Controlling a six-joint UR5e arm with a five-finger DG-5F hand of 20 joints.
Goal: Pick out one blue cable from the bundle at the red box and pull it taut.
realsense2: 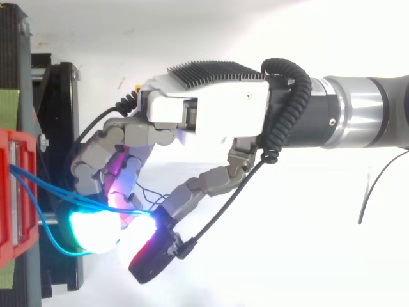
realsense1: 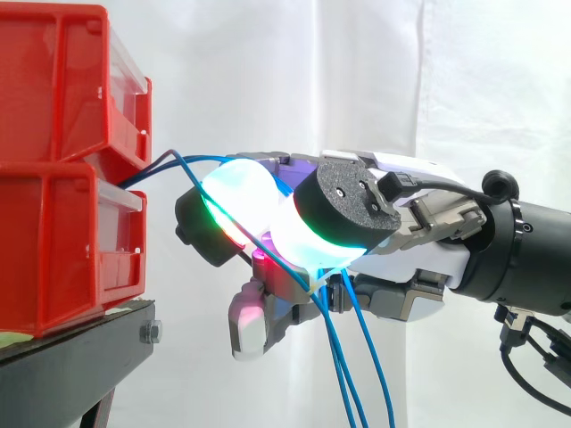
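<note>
Several thin blue cables come out from between the two stacked red bins and run right into my hand. From there they hang down past the bottom of the side view. The fingers are curled, and a glowing cyan-green fingertip and the black-backed thumb close on the cables. Which single strand is pinched is hidden. From above, the blue cables leave the red bin and reach the curled fingers of the hand. One strand sags in a loop below them.
The bins stand on a black stand at the left. A thin blue cable leaves the bins beside the other blue ones. A white curtain hangs behind.
</note>
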